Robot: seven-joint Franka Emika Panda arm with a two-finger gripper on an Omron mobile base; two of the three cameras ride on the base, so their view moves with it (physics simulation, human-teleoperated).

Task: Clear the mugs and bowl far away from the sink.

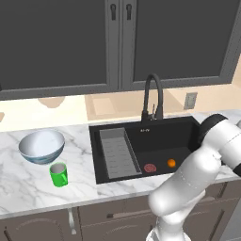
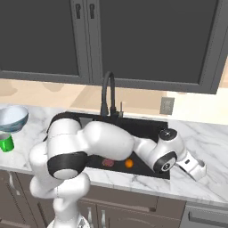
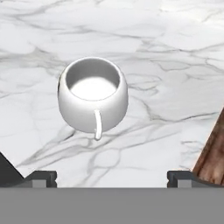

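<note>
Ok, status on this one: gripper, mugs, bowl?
Gripper open above white mug, upright on marble. Green mug and bowl left of sink. Nothing blocking.

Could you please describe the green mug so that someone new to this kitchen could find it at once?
Start at the black sink set in the marble counter and look to its left side. There a wide blue-grey bowl sits, and the green mug stands upright just in front of it, nearer the counter's edge. It is the only bright green thing there, far smaller than the bowl.
</note>
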